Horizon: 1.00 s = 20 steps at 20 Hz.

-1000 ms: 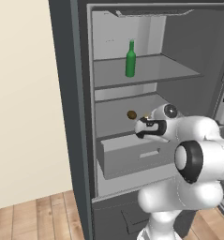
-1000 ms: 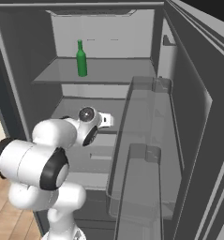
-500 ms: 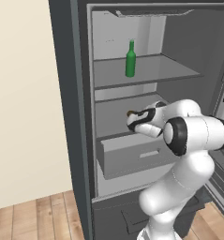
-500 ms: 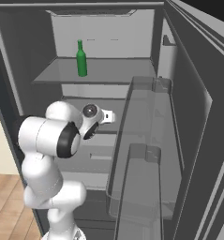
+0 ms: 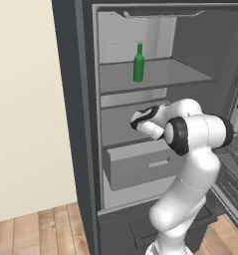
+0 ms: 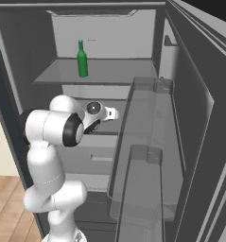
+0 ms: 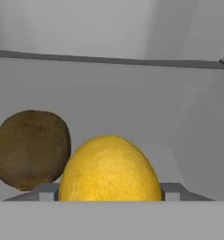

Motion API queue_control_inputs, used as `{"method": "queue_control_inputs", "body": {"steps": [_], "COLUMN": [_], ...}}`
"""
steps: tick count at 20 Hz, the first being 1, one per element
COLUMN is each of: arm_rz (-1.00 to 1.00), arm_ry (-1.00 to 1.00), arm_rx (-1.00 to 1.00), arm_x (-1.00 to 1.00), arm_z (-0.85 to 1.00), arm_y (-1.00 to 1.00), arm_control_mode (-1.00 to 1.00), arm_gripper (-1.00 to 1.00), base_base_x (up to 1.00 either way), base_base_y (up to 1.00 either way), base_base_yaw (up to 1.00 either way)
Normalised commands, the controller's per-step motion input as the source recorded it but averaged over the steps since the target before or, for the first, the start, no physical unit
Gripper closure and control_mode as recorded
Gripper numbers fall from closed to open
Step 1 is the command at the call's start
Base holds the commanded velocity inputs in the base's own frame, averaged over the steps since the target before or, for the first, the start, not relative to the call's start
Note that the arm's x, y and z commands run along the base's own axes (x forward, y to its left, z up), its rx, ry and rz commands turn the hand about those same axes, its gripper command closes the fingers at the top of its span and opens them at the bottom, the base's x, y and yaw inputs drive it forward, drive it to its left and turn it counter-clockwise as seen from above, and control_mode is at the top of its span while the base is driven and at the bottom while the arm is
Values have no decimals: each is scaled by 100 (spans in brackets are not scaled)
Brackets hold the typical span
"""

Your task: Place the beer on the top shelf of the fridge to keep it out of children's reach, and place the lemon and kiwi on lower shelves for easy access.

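1. Beer (image 5: 139,63) stands upright on the fridge's (image 5: 70,124) top shelf (image 5: 160,74).
2. Gripper (image 5: 135,122) reaches over a lower shelf (image 5: 115,127); jaw state cannot be told.
3. Lemon (image 7: 108,168) lies beside the kiwi (image 7: 31,149).

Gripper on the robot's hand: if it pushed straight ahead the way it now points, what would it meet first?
Most likely the lower shelf, as the lemon is already between the gripper's fingers; the kiwi lies off to one side.

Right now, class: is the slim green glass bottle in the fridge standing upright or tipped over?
Upright. The slim green glass bottle stands on its base on the pale grey top shelf, neck pointing straight up in both base views.
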Motion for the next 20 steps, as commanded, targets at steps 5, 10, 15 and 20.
{"method": "queue_control_inputs", "body": {"steps": [5,10,15,20], "arm_rz": [0,0,0,0], "arm_ry": [0,0,1,16], "arm_rx": [0,0,-3,-11], "arm_x": [-20,-48,-88,-71], "arm_z": [5,43,60,96], "arm_y": [-30,-5,0,9], "arm_control_mode": [-100,-100,-100,-100], "arm_gripper": [-100,-100,-100,-100], "base_base_x": [0,0,0,0], "base_base_y": [0,0,0,0], "base_base_yaw": [0,0,0,0]}}
